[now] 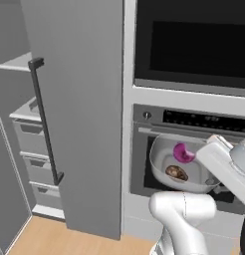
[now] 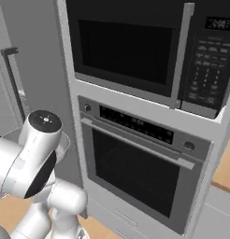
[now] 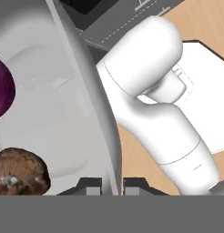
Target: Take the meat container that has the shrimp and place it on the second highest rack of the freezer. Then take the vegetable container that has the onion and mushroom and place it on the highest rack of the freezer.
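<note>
The vegetable container, a rounded grey tub, hangs tilted in front of the oven door. Inside it lie the purple onion and the brown mushroom. In the hand view my gripper is shut on the tub's rim wall, with the onion and mushroom just inside. The freezer stands to the left with its door swung open, the dark bar handle of the closed door beside it facing me. A light-grey shelf and drawers show inside. The meat container is partly in view on the shelf above the drawers; the shrimp is hidden.
The black-windowed oven sits right behind the tub, with the microwave above it. A closed door stands between the tub and the shelves. My own arm and the wooden floor lie below.
</note>
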You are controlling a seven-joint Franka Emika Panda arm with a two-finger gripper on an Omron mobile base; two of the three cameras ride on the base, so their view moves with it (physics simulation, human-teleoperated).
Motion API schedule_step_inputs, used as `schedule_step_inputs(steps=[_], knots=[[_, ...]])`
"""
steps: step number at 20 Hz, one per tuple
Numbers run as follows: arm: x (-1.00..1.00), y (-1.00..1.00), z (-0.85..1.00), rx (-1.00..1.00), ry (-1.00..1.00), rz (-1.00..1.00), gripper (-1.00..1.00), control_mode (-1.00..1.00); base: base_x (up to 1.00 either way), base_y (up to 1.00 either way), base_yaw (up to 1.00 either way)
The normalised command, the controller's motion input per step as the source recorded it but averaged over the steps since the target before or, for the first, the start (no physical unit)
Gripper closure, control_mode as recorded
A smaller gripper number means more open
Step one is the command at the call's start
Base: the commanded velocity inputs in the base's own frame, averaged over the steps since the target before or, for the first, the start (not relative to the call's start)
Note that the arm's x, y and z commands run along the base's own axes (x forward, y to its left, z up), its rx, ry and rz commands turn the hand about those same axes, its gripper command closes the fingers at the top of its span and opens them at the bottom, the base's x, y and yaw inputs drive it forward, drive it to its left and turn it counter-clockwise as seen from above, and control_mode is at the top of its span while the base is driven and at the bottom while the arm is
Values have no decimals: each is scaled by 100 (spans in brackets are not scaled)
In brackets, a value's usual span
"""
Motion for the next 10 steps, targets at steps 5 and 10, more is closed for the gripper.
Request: schedule_step_inputs(steps=[5,10], knots=[[0,0,0,0,0,0,100,100,0,100,-4],[0,0,0,0,0,0,100,100,-1,100,-25]])
